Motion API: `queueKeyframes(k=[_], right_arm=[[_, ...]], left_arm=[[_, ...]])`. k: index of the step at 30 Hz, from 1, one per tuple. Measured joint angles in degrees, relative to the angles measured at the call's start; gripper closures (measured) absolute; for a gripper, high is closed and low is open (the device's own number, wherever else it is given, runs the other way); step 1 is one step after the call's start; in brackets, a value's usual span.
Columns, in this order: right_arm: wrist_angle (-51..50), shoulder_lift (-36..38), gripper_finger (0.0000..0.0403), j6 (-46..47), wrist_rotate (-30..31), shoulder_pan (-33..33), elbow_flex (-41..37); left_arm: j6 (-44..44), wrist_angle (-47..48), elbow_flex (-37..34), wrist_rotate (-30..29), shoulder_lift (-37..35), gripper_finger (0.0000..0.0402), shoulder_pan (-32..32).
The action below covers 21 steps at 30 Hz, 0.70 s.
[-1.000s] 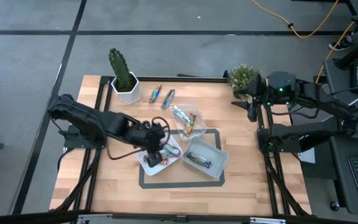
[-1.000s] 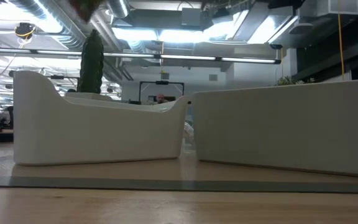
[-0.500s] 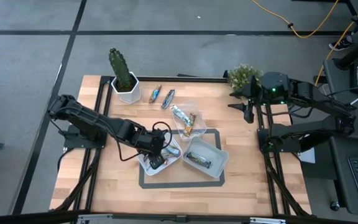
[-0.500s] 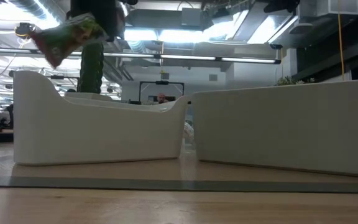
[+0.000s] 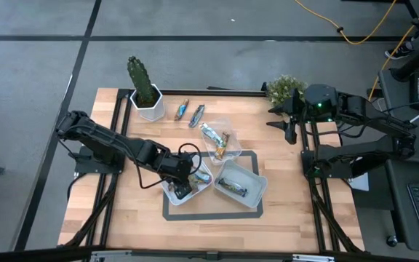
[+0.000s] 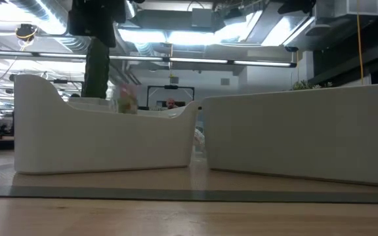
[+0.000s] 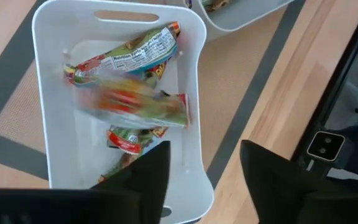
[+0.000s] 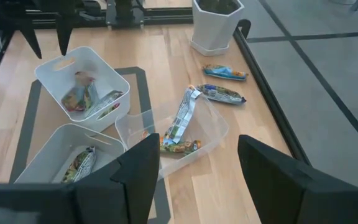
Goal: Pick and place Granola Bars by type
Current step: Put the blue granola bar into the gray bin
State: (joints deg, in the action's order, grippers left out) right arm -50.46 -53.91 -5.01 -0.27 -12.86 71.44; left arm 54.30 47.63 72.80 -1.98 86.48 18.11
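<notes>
We look down on a wooden table where granola bars are being sorted by type, and we judge the job roughly half done. The white tub [image 7: 194, 93] under the left arm, just left of the table's centre, already holds several green-and-red bars [image 7: 132, 53]. The grey tub [image 5: 240, 182] touching it at its 3 o'clock holds one bar [image 5: 231, 188]. A clear tray [image 8: 213, 127] just beside both tubs, at the white tub's 1 o'clock, still holds two unsorted bars [image 8: 179, 121]. One orange and blue bar and one blue and silver bar [image 5: 190, 111] lie loose on the wood at 12 o'clock from the white tub, near a potted cactus [image 5: 144, 84].

The left gripper [image 7: 202, 165] hangs directly over the white tub with its fingers [image 7: 145, 171] spread apart and empty. A blurred bar [image 7: 135, 106] sits below them, apart from both fingers, seemingly dropping onto the pile in the tub.

The right gripper [image 8: 194, 155] waits near the table's right edge, at 2 o'clock from the tubs, its fingers parted and holding nothing.
</notes>
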Motion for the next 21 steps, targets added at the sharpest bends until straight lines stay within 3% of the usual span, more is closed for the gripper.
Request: queueKeyframes(k=[5, 13, 17, 21], right_arm=[[0.0, 0.0, 0.0184, 0.0, 0.0, 0.0, 0.0], [0.1, -0.4, 0.0184, 0.3, 0.1, 0.0, -0.7], [1.0, -1.4, 0.0184, 1.4, 0.1, 0.0, -1.7], [2.7, -3.4, 0.0184, 1.6, 0.1, 0.0, -1.6]], left_arm=[[0.5, 0.1, 0.0, 0.0, -0.3, 0.0188, 0.0], [1.3, 0.3, 0.1, -0.3, -3.7, 0.0192, 0.0], [2.1, 0.4, 1.1, -5.0, -8.4, 0.0201, 0.1], [-0.5, -0.5, 4.0, -13.6, -13.6, 0.0207, 1.4]])
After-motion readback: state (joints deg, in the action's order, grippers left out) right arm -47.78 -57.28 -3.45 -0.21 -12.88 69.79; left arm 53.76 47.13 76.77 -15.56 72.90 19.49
